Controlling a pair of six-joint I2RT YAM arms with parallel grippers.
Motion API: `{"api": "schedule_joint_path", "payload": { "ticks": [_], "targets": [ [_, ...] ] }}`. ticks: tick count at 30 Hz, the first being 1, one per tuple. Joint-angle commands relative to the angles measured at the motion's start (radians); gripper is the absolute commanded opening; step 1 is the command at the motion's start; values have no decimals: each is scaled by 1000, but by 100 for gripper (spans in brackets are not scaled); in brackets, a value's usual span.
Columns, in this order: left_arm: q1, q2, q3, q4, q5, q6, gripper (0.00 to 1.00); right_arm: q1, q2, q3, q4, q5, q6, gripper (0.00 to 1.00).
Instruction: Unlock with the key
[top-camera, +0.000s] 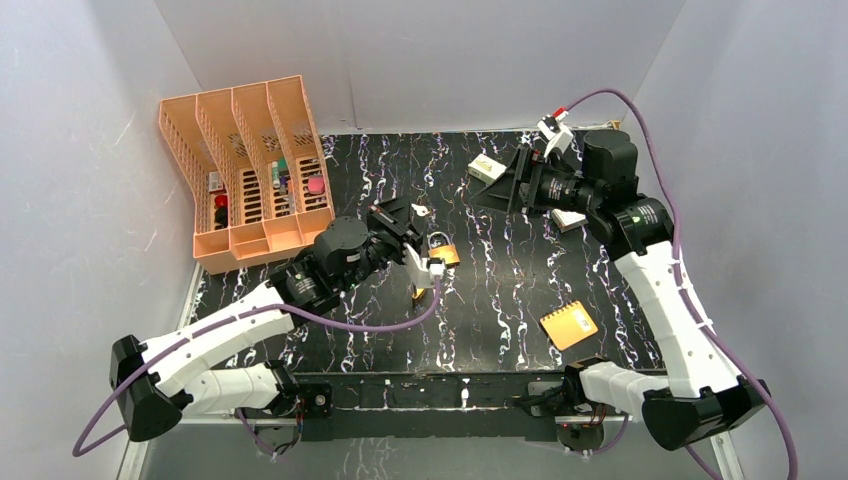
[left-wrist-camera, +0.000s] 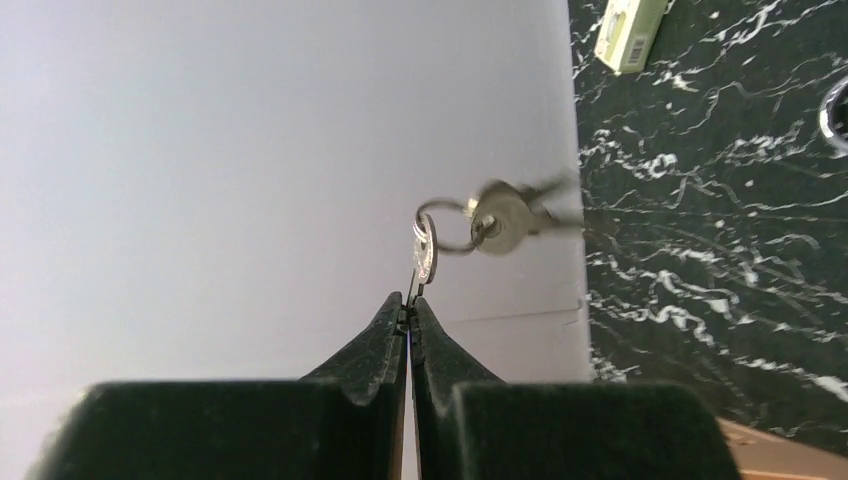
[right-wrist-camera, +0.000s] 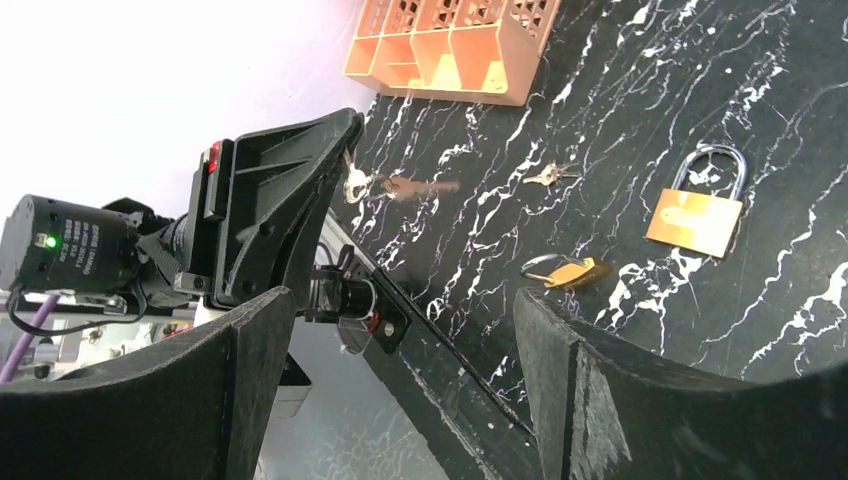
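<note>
Black, white-veined marble-pattern tabletop (top-camera: 500, 300); plain white walls (top-camera: 400, 60). Tiny silver metal key on a ring (left-wrist-camera: 425, 250) pinched in fully closed left gripper (left-wrist-camera: 409, 312) tips, raised just left of brass padlock (top-camera: 443, 250). Right gripper (right-wrist-camera: 400, 300) wide open, empty, well right of padlock.

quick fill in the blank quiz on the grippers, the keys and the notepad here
1. The left gripper is ____ on the key.
2. Spare keys dangle from that key on a metal ____.
3. The right gripper is ____ and holds nothing.
4. The orange notepad lies nearer the ____ arm's base.
Missing words: shut; ring; open; right.
</note>
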Motion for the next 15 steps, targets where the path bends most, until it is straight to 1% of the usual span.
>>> {"api": "schedule_joint_path", "payload": {
  "ticks": [1, 3, 6, 8, 11, 15],
  "targets": [
    [-4, -4, 155, -117, -10, 148, 0, 21, -35, 51, 85, -50, -14, 87],
    [-4, 9, 200, -168, 5, 155, 0, 21, -37, 10, 149, -87, 29, 84],
    [-4, 24, 254, -200, 24, 163, 0, 22, -63, -111, 374, -153, 195, 80],
    [-4, 33, 276, -216, 31, 168, 0, 22, -66, -154, 502, -183, 276, 78],
    [-4, 48, 289, -207, 35, 181, 0, 22, -54, -173, 672, -205, 368, 77],
    [-4, 78, 275, -128, 40, 216, 0, 24, -6, -135, 775, -228, 437, 75]
  ]
}}
